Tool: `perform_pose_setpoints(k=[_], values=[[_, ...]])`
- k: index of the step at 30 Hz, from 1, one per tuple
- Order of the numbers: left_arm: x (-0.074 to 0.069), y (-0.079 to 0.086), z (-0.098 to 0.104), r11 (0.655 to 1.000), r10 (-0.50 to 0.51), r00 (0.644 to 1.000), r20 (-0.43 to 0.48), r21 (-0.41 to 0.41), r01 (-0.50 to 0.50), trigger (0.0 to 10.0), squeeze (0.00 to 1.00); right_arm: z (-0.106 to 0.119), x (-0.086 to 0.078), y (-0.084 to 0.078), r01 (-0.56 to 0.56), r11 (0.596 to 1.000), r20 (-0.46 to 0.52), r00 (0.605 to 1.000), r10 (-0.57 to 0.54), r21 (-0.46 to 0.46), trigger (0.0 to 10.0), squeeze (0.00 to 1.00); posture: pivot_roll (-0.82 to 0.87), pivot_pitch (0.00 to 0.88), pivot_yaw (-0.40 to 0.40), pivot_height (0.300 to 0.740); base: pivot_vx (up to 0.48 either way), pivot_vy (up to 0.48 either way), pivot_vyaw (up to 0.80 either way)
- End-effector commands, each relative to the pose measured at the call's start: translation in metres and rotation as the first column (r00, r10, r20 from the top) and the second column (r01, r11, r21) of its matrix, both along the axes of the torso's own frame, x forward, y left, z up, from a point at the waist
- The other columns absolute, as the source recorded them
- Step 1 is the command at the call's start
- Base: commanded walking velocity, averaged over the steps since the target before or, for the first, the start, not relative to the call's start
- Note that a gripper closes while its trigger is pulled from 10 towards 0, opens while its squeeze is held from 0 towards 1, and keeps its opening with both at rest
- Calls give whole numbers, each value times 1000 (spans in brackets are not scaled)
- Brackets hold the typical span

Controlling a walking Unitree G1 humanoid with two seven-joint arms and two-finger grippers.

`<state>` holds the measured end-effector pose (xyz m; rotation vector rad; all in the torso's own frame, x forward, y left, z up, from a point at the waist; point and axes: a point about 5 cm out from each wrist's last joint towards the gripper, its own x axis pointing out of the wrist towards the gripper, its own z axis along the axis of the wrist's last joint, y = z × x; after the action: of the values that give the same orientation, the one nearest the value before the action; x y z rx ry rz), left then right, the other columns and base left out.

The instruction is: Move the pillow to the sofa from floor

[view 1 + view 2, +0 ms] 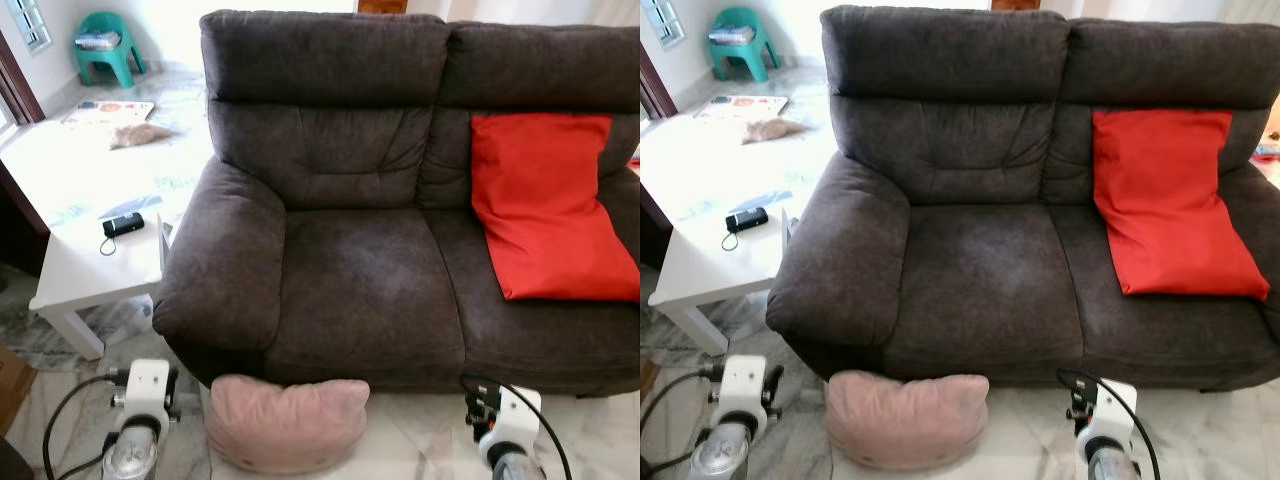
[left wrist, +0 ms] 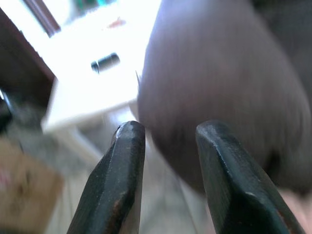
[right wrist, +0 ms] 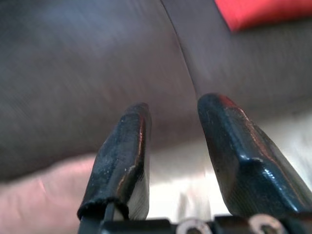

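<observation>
On the marble floor [image 1: 590,425], hard against the sofa's front base, sits the pink pillow [image 1: 285,422], upright and slightly slumped, below the left seat cushion. Dark brown two-seat sofa [image 1: 360,270]: left seat bare, right seat carrying a red cushion [image 1: 548,205] leaned against the backrest.

Left arm low at the bottom of the head views, just beside the pillow on its left side, not touching it. Left end effector [image 2: 165,141], seen from the left wrist camera: two black fingers [image 2: 122,180] apart, nothing between them, aimed toward the rounded sofa armrest [image 1: 215,265]. View blurred.

Right arm low on the pillow's right, well apart from it. Right end effector [image 3: 173,114], from the right wrist camera: fingers [image 3: 124,156] apart, nothing held, pointing at the seam between the two seat cushions; a pale pink edge of the pillow shows at one lower corner, red cushion at the far upper corner. Also blurred.

White bench [image 1: 85,255] stands just beside the armrest, with a small black device [image 1: 123,224] and wrist strap on it. Farther back: a teal plastic chair [image 1: 108,47] with something stacked on its seat.
</observation>
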<state>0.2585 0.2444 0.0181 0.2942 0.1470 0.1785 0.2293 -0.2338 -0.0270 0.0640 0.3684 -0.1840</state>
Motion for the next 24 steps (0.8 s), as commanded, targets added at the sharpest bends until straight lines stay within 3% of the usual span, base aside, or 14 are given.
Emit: perform_pose_setpoints(k=[1, 6, 10, 24], values=[[5, -7, 15, 997, -58, 994, 89, 51, 53, 10000, 0, 14, 12, 6, -56, 998, 98, 993, 60, -39, 10000, 0, 28, 30, -71, 740, 0, 0, 0], [9, -22, 42, 992, -115, 963, 245, 70, 101, 10000, 0, 40, 27, 17, -90, 993, 275, 955, 108, -78, 10000, 0, 10, 38, -69, 740, 0, 0, 0], [11, -29, 59, 994, -108, 938, 329, 49, 97, 10000, 0, 54, 29, 20, -74, 993, 358, 928, 102, -90, 10000, 0, 13, 41, -70, 740, 0, 0, 0], [8, -37, 63, 991, -131, 942, 308, 31, 127, 10000, 0, 65, 31, 36, -117, 986, 404, 902, 156, -121, 10000, 0, -8, 52, -57, 740, 0, 0, 0]])
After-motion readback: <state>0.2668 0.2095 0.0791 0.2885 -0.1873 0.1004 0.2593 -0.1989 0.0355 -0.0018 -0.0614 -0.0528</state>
